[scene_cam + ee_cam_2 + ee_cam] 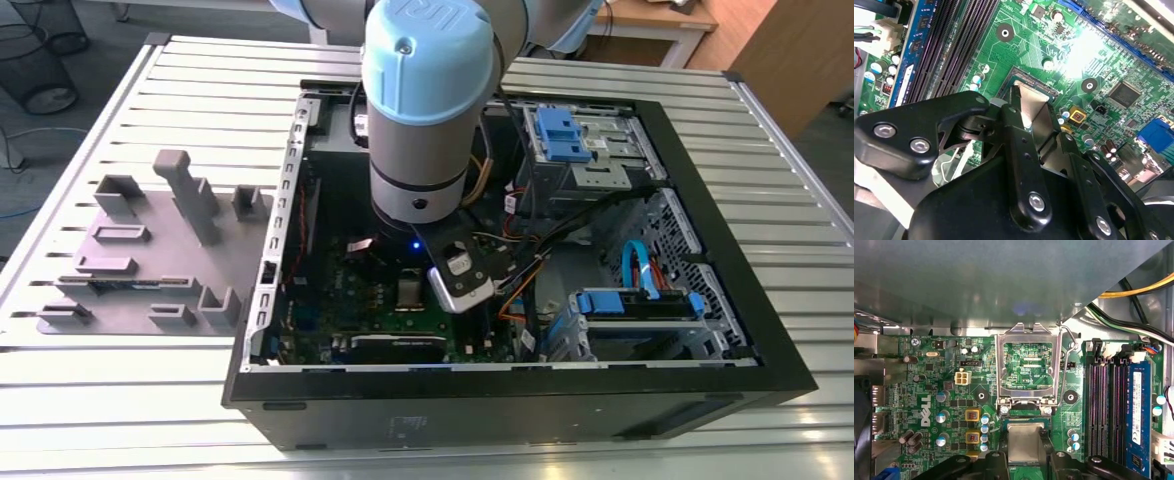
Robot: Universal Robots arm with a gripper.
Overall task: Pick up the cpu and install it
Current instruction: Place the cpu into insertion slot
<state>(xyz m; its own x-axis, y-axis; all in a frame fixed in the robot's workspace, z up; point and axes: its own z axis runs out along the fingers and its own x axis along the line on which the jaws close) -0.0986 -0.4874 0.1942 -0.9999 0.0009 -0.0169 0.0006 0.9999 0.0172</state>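
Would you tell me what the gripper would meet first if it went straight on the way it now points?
Most likely the open socket on the green motherboard: the gripper, shut on the cpu, points straight at it. The cpu's underside would touch first; how wide the gap is I cannot tell.

The cpu [1025, 442] in the claw [1025, 456], over the motherboard [934, 365] (socket frame [1026, 332] just beside)

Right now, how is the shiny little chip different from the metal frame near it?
The cpu is a solid plate; the socket frame has an open window with green motherboard showing through. The gripper clasps the cpu; the socket frame is flipped open, untouched. The cpu looks smaller than the socket frame. Both are silvery and squarish.
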